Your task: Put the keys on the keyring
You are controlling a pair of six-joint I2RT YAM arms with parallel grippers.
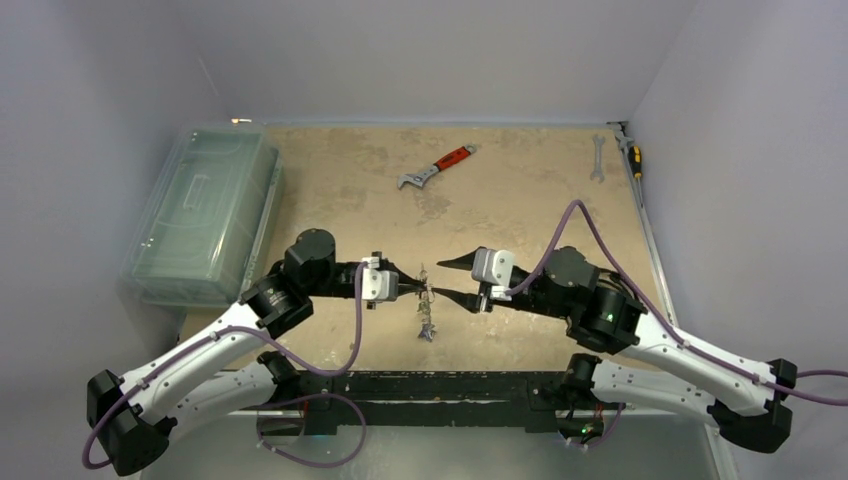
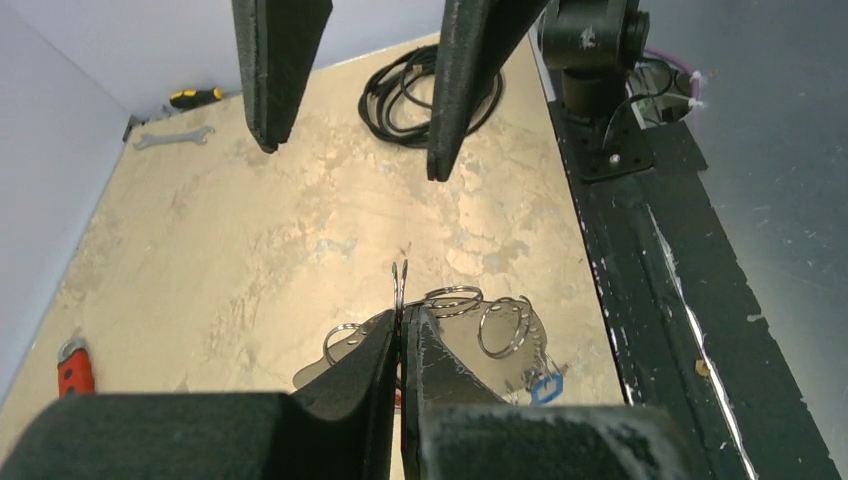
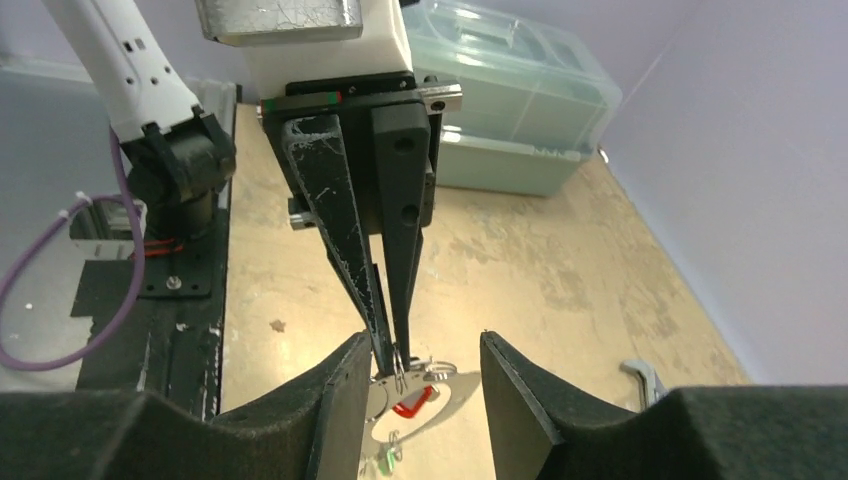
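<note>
Left gripper was clamped on the keyring, held edge-on past its tips. Right gripper stood at its 3 o'clock, jaws apart and empty. Keys were bunched at 6 o'clock. Step looked like a handover to the right gripper. Next move probably called for pinching the ring with the right gripper and letting go with the left.

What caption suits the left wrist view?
Left gripper pinches a thin silvery metal ring edge-on; right gripper faces it, jaws open.
</note>
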